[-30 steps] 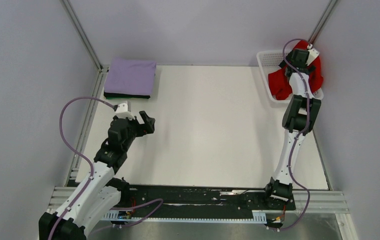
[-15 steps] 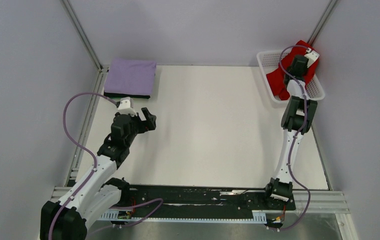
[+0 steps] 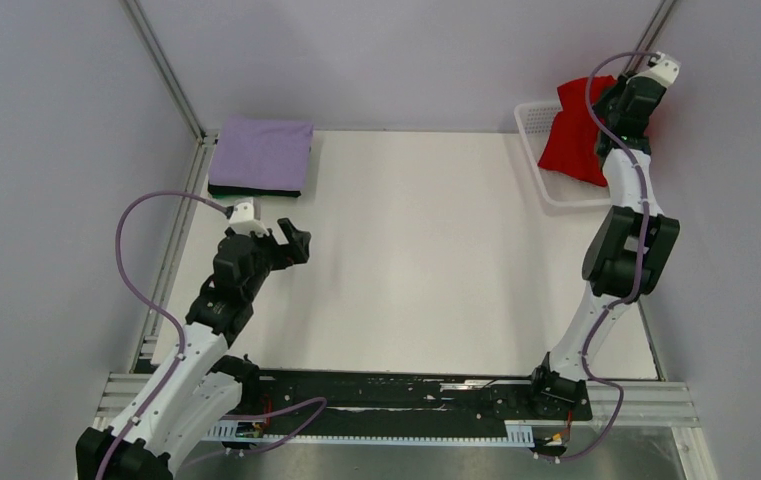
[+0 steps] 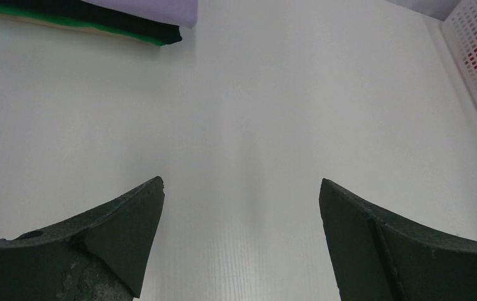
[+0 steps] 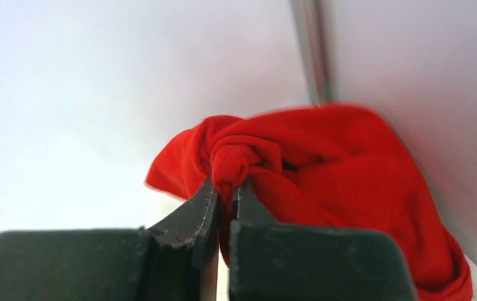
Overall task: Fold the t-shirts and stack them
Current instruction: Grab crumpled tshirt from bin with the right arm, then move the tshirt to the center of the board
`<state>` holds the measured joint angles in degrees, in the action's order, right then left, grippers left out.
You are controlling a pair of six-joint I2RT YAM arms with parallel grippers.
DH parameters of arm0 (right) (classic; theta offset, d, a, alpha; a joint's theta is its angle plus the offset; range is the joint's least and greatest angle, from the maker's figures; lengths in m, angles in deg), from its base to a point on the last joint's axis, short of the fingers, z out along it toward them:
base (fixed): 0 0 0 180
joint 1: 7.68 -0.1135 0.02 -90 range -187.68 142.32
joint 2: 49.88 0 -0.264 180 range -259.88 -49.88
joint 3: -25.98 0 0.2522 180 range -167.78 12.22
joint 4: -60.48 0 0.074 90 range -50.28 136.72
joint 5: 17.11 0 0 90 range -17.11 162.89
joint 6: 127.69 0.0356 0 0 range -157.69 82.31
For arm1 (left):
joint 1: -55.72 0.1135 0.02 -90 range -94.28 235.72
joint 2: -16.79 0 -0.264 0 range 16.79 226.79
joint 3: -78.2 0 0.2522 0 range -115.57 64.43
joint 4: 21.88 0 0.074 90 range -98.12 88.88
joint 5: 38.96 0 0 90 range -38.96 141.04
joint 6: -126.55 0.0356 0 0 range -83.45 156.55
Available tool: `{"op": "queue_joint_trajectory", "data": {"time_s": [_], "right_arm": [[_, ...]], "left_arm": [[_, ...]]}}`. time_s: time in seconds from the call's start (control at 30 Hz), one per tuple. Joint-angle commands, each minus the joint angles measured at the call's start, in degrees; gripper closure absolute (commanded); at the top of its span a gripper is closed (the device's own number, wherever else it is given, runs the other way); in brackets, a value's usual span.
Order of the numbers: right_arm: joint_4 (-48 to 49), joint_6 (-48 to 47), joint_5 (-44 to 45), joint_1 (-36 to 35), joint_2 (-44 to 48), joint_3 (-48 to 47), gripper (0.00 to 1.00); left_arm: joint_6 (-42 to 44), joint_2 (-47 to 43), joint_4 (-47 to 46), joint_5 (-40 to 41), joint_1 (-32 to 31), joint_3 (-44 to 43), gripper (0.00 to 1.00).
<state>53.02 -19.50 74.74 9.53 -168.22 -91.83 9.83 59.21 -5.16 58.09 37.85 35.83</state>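
Observation:
A bunched red t-shirt (image 3: 568, 133) hangs above the white mesh basket (image 3: 536, 125) at the far right corner. My right gripper (image 5: 225, 188) is shut on a pinched fold of the red t-shirt (image 5: 323, 188). At the far left, a folded lavender t-shirt (image 3: 261, 152) lies flat on a folded dark green/black t-shirt (image 3: 254, 191); its edge shows in the left wrist view as the dark t-shirt (image 4: 98, 17). My left gripper (image 3: 294, 245) hovers open over the table, a short way in front of that stack, with nothing between its fingers (image 4: 129, 226).
The basket (image 4: 474, 69) sits at the table's far right edge, beside the grey side wall and a metal corner post (image 3: 651, 40). A rail runs along the table's left edge (image 3: 181, 230). Black base plate with cables lies at the near edge (image 3: 396, 395).
My right gripper has shut on the red t-shirt and lifted it up out of the basket toward the back right corner. The left arm has barely moved.

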Motion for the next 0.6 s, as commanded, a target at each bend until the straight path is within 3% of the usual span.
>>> {"op": "queue_joint_trajectory", "data": {"time_s": [0.0, 0.27, 0.57], "right_arm": [[2.51, 0.00, -9.34, -4.90, 13.81, 1.75, 1.00], [-0.51, -0.27, -20.47, -19.37, 29.19, 5.62, 1.00], [-2.94, 6.09, -39.87, -33.40, 34.43, 7.92, 1.00]], "left_arm": [[-1.44, -4.37, 2.95, -2.04, 0.03, -1.29, 0.00], [-3.79, -8.36, 9.39, -2.55, 0.03, -1.97, 0.00], [-4.91, -9.12, 13.11, -3.64, 0.05, -2.97, 0.00]]}}
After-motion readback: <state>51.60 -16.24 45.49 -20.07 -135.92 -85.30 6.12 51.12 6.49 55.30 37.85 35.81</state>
